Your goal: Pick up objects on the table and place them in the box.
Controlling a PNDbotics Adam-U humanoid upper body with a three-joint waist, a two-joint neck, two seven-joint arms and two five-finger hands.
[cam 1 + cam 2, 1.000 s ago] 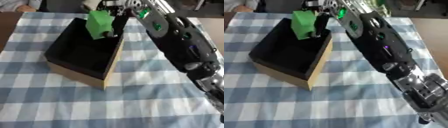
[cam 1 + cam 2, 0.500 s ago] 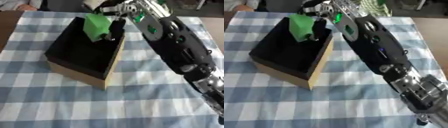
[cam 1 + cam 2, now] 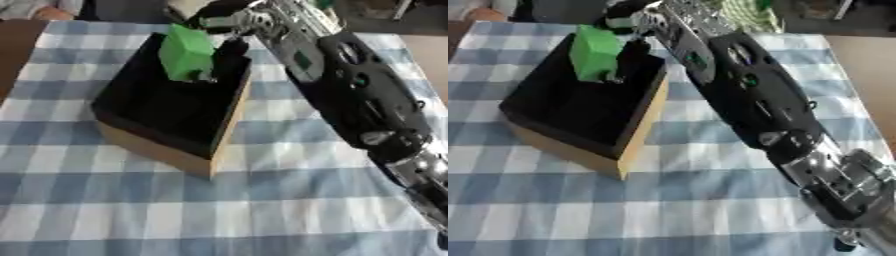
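Right hand [image 3: 229, 22], reaching over the far side of the box [image 3: 166, 145], grasps a green block [image 3: 186, 53] that hangs above the opening. Judging by that, the block is not yet released; the checked desk [image 3: 289, 205] shows nothing else to pick.

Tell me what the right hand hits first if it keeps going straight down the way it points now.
Likely the box's dark inside. The right hand holds the green block over the far end of the opening, with nothing visible beneath. Depth is unclear, so the far wall might come first.
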